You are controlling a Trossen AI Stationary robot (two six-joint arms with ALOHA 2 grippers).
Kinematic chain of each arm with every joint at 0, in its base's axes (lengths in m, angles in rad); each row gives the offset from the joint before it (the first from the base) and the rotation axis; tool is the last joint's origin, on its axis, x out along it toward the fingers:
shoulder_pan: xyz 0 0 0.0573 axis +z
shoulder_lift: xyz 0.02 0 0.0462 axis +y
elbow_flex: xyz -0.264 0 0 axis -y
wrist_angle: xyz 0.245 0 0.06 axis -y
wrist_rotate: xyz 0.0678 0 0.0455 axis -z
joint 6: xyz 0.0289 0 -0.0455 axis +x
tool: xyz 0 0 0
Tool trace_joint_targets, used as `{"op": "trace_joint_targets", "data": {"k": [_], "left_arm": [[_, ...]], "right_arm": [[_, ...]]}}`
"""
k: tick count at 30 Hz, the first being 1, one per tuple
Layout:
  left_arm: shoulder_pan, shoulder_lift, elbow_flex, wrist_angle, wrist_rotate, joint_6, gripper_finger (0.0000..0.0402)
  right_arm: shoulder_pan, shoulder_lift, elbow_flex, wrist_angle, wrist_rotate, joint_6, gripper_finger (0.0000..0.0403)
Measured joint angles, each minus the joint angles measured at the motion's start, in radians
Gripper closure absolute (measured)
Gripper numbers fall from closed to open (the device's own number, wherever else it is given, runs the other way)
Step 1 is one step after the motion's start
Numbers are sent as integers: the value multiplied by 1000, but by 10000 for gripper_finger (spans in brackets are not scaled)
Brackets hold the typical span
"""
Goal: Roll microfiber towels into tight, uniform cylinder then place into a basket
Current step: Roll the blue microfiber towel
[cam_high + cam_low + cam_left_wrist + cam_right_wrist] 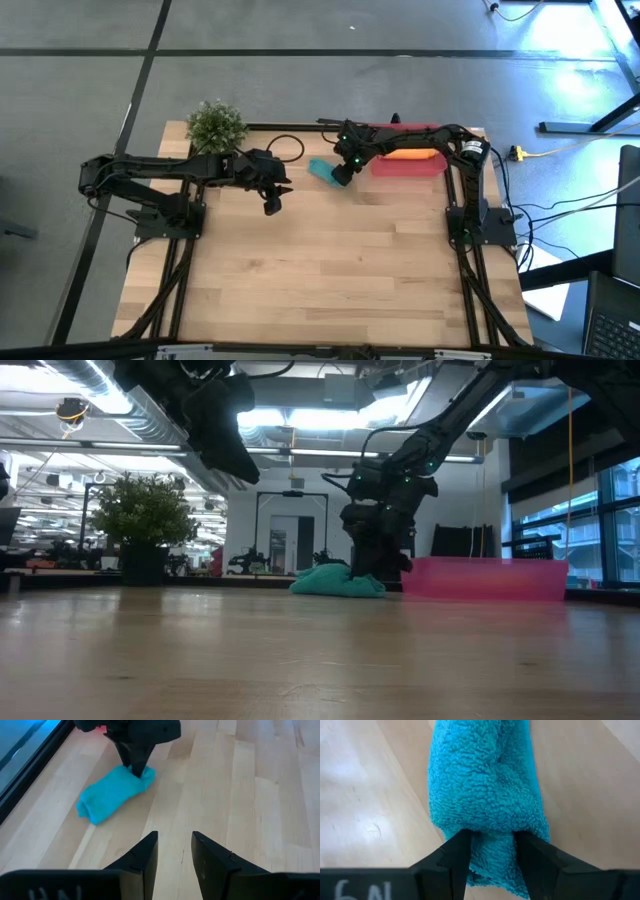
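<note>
The teal towel (321, 170) lies rolled into a short cylinder on the table, left of the pinkish-red basket (436, 166). It also shows in the left wrist view (110, 796) and the low view (330, 582). The orange towel (412, 154) lies rolled inside the basket. My right gripper (490, 851) is shut on one end of the teal roll. My left gripper (174, 842) is open and empty, held above the table to the left of the roll. My right gripper pinches the teal roll's end nearest the basket (490, 827) between its two fingers, one on each long side. The fingers (138, 764) come from above, slanting down. The roll lies on the table, and the cloth bunches between the fingers.
A small green plant (215, 125) stands at the table's far left corner, with a black cable loop (288, 147) beside it. The basket's wall (485, 578) stands just right of the roll. Bare wood fills the table's near half.
</note>
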Motion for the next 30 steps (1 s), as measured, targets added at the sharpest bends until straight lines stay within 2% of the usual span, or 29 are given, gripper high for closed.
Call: {"op": "trace_joint_targets", "data": {"k": [3, 12, 14, 18, 20, 22, 30], "left_arm": [[0, 0, 0, 0, 0, 0, 292], [0, 0, 0, 0, 0, 0, 292], [0, 0, 0, 0, 0, 0, 292], [0, 0, 0, 0, 0, 0, 292], [0, 0, 0, 0, 0, 0, 292], [0, 0, 0, 0, 0, 0, 292], [0, 0, 0, 0, 0, 0, 292]], "right_arm": [[-11, 0, 0, -16, -23, 0, 247], [-49, 0, 1, -78, -348, -57, 247], [-43, 0, 1, -104, -326, -97, 247], [-38, 0, 1, -117, -110, -86, 247], [-42, 0, 3, -118, -45, -55, 247], [-49, -1, 4, -117, -43, -54, 247], [-55, -1, 3, -125, -190, -87, 247]]}}
